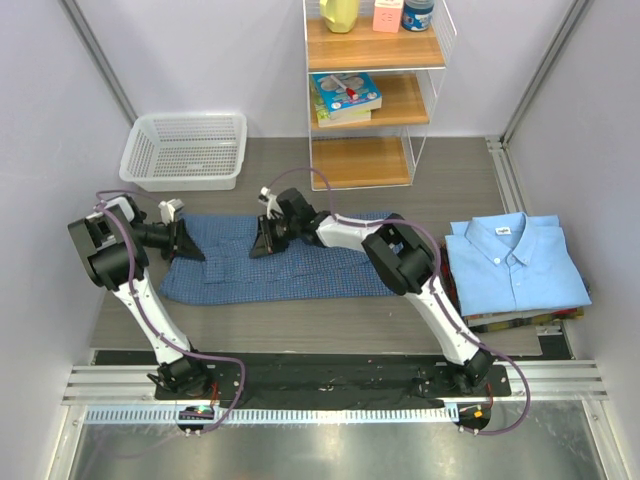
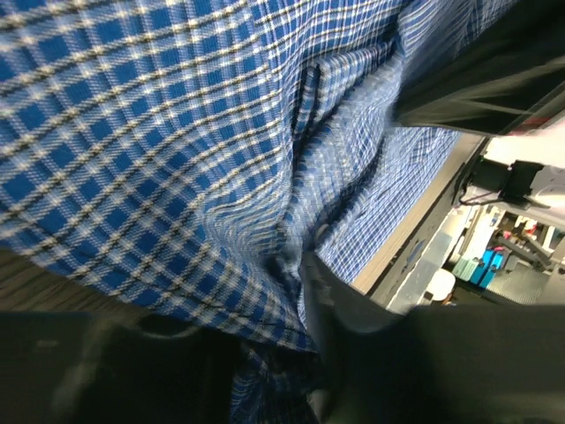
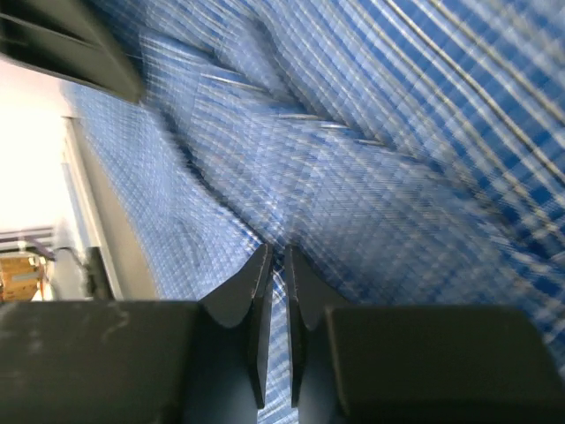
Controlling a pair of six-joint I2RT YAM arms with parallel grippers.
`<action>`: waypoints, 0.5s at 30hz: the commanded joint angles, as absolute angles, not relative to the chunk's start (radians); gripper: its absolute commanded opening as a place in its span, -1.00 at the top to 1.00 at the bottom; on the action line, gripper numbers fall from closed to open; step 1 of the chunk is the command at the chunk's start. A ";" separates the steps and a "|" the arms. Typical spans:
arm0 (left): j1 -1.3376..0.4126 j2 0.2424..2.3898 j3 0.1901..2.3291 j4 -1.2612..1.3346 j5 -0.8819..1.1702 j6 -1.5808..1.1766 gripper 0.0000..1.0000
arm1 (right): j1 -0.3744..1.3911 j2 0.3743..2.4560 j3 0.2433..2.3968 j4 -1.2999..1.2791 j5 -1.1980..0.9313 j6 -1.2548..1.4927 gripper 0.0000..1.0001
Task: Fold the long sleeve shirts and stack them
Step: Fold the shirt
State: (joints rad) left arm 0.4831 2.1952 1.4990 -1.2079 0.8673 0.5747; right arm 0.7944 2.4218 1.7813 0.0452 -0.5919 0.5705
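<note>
Grey table [image 1: 300,318], shelf [image 1: 375,110] behind. Dark blue shirt [image 1: 300,272] spread mid-table, light blue shirt [image 1: 515,265] folded at right. Right end effector [image 3: 276,262] pinches dark cloth; left end effector [image 1: 188,243] can't tell. Limp, light: grip edges.

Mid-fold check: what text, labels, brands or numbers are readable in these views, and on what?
Nothing is legible.
white neck label on the light blue shirt: too small to read.
book on the shelf: cover print too small.
pink box on the top shelf: markings too small.
checked shirt: pattern only, no text.
</note>
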 commanded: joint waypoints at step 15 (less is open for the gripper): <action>0.466 2.100 1.525 -1.218 0.966 0.494 0.81 | 0.824 2.322 1.832 -0.135 -0.471 0.454 0.58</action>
State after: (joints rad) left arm 0.4767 2.1784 1.4990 -1.2026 0.9054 0.5213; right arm 0.8104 2.4027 1.8286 -0.1001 -0.5213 0.4973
